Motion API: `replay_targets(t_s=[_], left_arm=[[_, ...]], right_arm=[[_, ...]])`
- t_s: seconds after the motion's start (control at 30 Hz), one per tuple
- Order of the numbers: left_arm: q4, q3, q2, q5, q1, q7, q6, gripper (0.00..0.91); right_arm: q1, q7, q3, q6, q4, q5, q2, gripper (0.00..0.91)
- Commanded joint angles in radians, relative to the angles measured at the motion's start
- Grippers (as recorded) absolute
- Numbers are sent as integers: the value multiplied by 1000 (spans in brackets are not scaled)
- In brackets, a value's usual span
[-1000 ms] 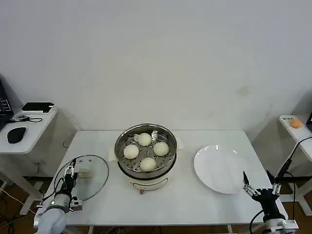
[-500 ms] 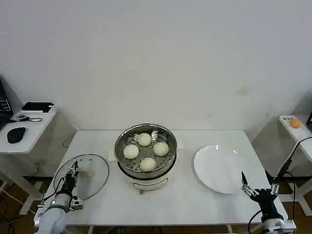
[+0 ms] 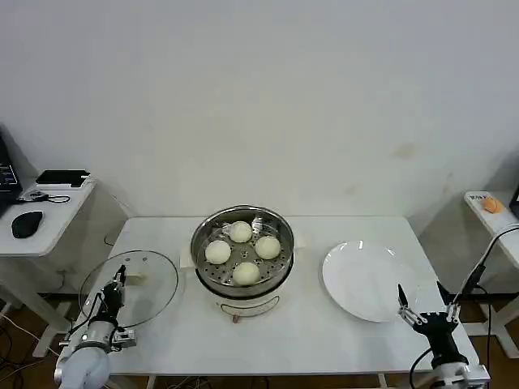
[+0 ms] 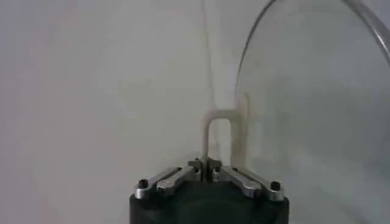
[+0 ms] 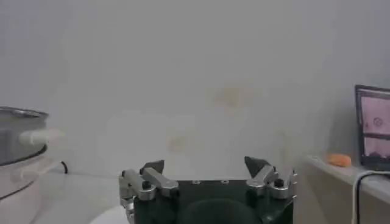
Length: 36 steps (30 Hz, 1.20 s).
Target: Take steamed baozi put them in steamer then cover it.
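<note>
Up comes the glass lid (image 3: 128, 286), tilted off the table's (image 3: 324, 340) front-left corner, left gripper (image 3: 112, 293) clamped on its handle (image 4: 217, 135). All four baozi (image 3: 242, 250) sit in the uncovered steamer (image 3: 242, 258) mid-table. Right gripper (image 3: 422, 304) hovers spread wide off the front-right corner, by the plate (image 3: 369, 281).

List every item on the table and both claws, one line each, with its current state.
steamer: uncovered, holding buns
steamed baozi: four, sitting on the perforated tray
glass lid: lifted off the table, tilted, held by its handle
plate: bare
left claw: shut on the lid handle
right claw: open, holding nothing
</note>
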Motion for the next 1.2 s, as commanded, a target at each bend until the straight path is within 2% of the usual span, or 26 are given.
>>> replay_targets(t_s=[0.03,0.27,0.5,0.7,0.77,0.9,1.2], left_arm=[[-264,-58,8,-87,106,-4,97,0],[-390,-127,46,-134,168,53,133,0],[-468,-124,103,-198,163,98,177,0],[-518,-20,148,-207,122,152,261,0],[-533,52,156,-194,83,173,302,0],[-561,175,141,-157,12,224,363,0],[-558,400,23,-6,-151,353,432,0]], right_arm=[[-6,-1,-14,4,0,-9,-3,907],[-16,-2,-26,7,3,-16,-9,907],[-22,-4,-43,8,13,-27,0,907],[-21,-2,-56,22,6,-57,12,907],[-19,-2,-61,24,3,-70,16,907],[-15,-1,-62,23,-1,-75,26,907],[-15,0,-93,19,8,-122,50,907]])
